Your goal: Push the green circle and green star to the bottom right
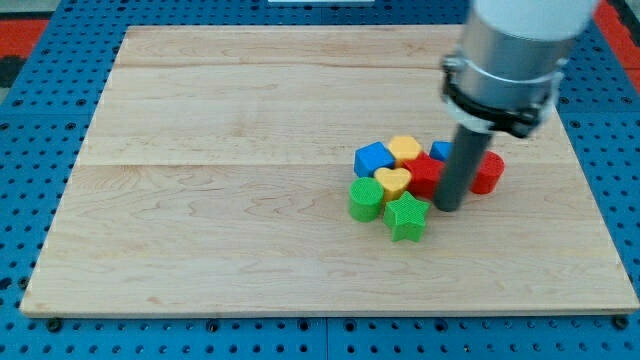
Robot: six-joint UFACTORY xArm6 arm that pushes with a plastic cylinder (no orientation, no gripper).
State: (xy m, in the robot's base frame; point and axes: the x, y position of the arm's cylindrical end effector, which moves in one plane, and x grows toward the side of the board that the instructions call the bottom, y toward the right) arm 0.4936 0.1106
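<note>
The green circle (365, 199) and the green star (406, 216) lie side by side right of the board's middle, at the lower edge of a tight cluster of blocks. My tip (448, 207) rests on the board just to the right of the green star, close to it and below a red block (426, 175). The dark rod rises from there and hides part of the cluster behind it.
The cluster also holds a blue block (375, 158), a yellow hexagon (404, 149), a yellow heart (393, 181), another blue block (441, 151) partly hidden by the rod, and a red block (487, 172) to the right. The wooden board (200, 200) lies on a blue perforated base.
</note>
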